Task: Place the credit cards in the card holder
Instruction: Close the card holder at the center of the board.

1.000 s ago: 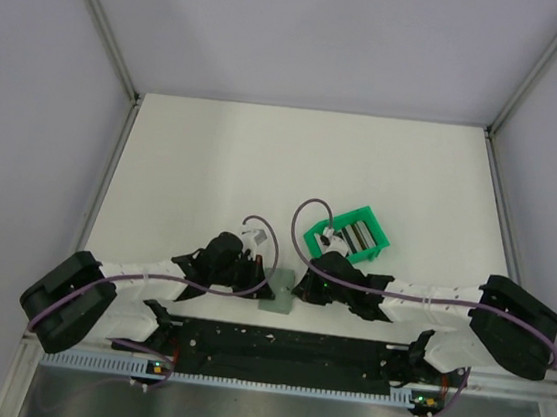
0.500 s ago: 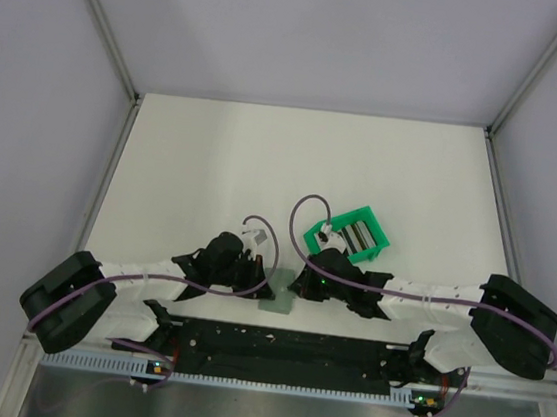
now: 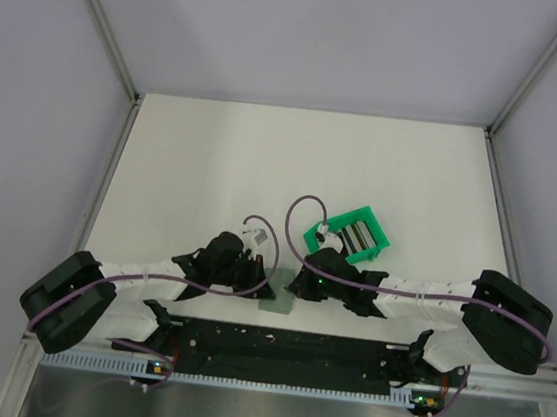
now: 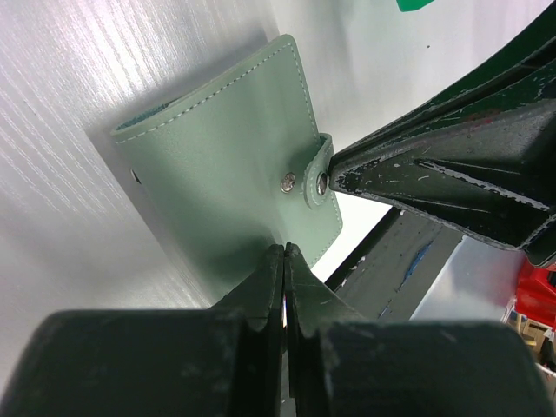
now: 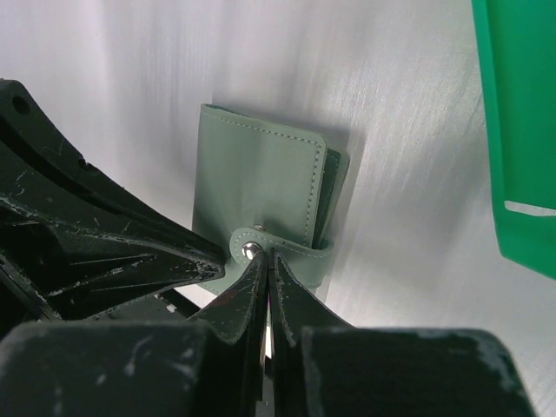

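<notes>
The card holder lies folded shut on the table between my two grippers, grey-green with a snap strap over one edge. My left gripper is shut, its tips resting on the card holder near its close edge. My right gripper is also shut, its tips against the strap beside the metal snap of the card holder. Nothing shows between either pair of fingers. Thin dark and grey credit cards stand in the green bin behind the right wrist.
The green bin's wall is close on the right of the right wrist view and its corner shows in the left wrist view. The black base rail runs just in front of the card holder. The right gripper's fingers cross the left wrist view.
The right wrist has edged a little to the left, closer to the card holder. The left arm and the card holder have stayed put.
</notes>
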### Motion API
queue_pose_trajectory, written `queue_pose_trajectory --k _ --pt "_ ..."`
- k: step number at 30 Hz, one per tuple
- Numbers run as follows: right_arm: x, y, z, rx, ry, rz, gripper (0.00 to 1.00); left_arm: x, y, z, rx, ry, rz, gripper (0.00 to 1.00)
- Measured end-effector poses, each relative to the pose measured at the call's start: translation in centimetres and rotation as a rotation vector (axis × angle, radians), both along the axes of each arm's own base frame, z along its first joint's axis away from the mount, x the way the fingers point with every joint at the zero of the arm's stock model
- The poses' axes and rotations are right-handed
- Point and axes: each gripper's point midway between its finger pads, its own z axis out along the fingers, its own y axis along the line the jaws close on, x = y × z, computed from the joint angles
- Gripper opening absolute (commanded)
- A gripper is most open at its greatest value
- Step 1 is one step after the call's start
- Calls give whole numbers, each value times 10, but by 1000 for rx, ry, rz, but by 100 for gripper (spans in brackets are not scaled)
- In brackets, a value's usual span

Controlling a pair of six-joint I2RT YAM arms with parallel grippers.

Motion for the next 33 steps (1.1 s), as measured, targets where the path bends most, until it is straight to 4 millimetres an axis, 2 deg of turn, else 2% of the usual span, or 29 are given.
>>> queue_pose_trajectory --k 33 --pt "4 11 -4 -21 11 13 0 0 -1 0 -1 -1 -2 2"
